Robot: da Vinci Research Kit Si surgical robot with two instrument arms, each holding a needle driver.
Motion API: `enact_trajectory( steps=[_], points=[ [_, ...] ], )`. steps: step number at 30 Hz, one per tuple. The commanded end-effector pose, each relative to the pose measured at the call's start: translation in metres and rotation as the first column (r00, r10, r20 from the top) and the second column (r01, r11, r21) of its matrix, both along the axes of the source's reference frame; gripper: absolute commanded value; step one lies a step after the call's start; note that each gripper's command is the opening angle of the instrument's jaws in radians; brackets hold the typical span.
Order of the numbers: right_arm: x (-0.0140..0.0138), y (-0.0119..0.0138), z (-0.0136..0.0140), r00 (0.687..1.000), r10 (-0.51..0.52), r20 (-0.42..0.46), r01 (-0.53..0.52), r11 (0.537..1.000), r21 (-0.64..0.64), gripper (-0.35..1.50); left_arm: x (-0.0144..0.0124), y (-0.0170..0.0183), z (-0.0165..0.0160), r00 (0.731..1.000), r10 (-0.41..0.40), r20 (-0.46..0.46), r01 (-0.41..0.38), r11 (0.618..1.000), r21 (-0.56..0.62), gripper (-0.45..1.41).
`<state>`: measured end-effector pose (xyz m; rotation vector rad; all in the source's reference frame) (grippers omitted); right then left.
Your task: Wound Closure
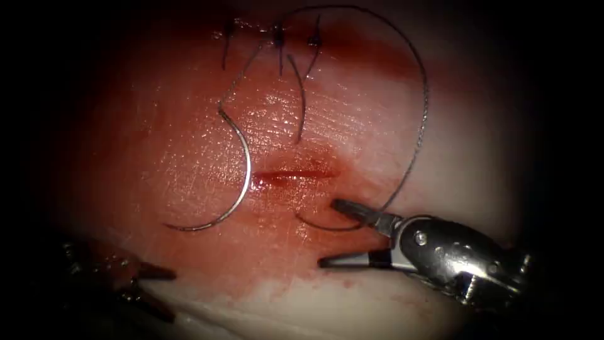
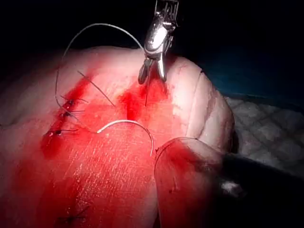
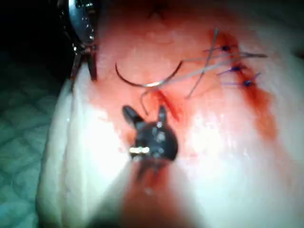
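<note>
While lying loose on the tissue [image 1: 352, 126] against the left end of the cut [image 1: 296, 174], needle [image 1: 249, 167] held by neither tool. Right tool [image 1: 327, 232] just below the cut, spread wide, empty; left tool [image 1: 171, 293] farther below-left, likewise spread. Probably best gripped mid-curve, clear of thread [image 1: 425, 94].

One curved needle [image 1: 238, 165] lies on the tissue [image 1: 189, 157]. One long thread [image 1: 418, 119] trails from it. One open cut [image 1: 296, 174] shows. Three tied stitches [image 1: 277, 38] sit in a row. Two end effectors: right [image 1: 327, 233], left [image 1: 160, 293].
</note>
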<state>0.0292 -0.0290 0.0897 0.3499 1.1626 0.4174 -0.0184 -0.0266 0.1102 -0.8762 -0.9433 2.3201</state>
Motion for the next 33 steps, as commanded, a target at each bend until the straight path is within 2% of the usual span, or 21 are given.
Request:
enact_trajectory(
  steps=[1,3,6,9,10,12,18,24,28,29,33],
  points=[
    [0.0008,-0.0002,0.0005,1.0,-0.003,-0.003,0.003,1.0,0.001,1.03,-0.0011,0.0006,-0.0003,0.999,-0.028,0.045,0.028,1.0,-0.004,0.44],
    [0.0009,-0.0002,0.0005,1.0,-0.003,-0.003,0.003,1.0,0.0,1.03,-0.0025,0.0022,-0.0024,0.99,-0.077,0.119,0.079,0.997,-0.013,0.44],
    [0.0009,-0.0002,0.0005,1.0,-0.004,-0.004,0.004,1.0,0.0,1.03,-0.0039,0.0041,-0.0044,0.976,-0.122,0.18,0.131,0.991,-0.039,0.44],
    [0.0009,-0.0002,0.0005,1.0,-0.004,-0.004,0.004,1.0,0.0,1.03,-0.0048,0.0064,-0.0058,0.968,-0.165,0.187,0.18,0.981,-0.067,0.44],
    [0.0009,-0.0002,0.0005,1.0,-0.005,-0.004,0.005,1.0,0.0,1.03,-0.0049,0.0081,-0.0061,0.963,-0.201,0.182,0.22,0.971,-0.092,0.46],
    [0.0009,-0.0002,0.0005,1.0,-0.005,-0.004,0.005,1.0,0.0,1.03,-0.0048,0.0096,-0.006,0.958,-0.224,0.177,0.247,0.961,-0.127,0.52],
    [0.0009,-0.0003,0.0006,1.0,-0.005,-0.004,0.005,1.0,0.0,1.01,-0.0043,0.0126,-0.006,0.954,-0.237,0.183,0.275,0.936,-0.221,0.52],
    [0.001,-0.0004,0.0007,1.0,-0.004,-0.004,0.004,1.0,0.004,1.01,-0.0065,0.0168,-0.0074,0.94,-0.24,0.243,0.315,0.885,-0.343,0.47],
    [0.0011,-0.0005,0.0006,1.0,-0.005,-0.005,0.005,1.0,0.004,1.01,-0.0067,0.0196,-0.0066,0.941,-0.274,0.199,0.333,0.857,-0.394,0.46],
    [0.0011,-0.0005,0.0006,1.0,-0.005,-0.005,0.005,1.0,0.004,1.01,-0.0063,0.0207,-0.0051,0.947,-0.291,0.138,0.322,0.846,-0.425,0.47],
    [0.0013,-0.0005,0.0005,1.0,-0.005,-0.005,0.005,1.0,0.004,1.01,-0.006,0.0208,-0.0028,0.955,-0.289,0.061,0.285,0.847,-0.448,0.52]
  ],
)
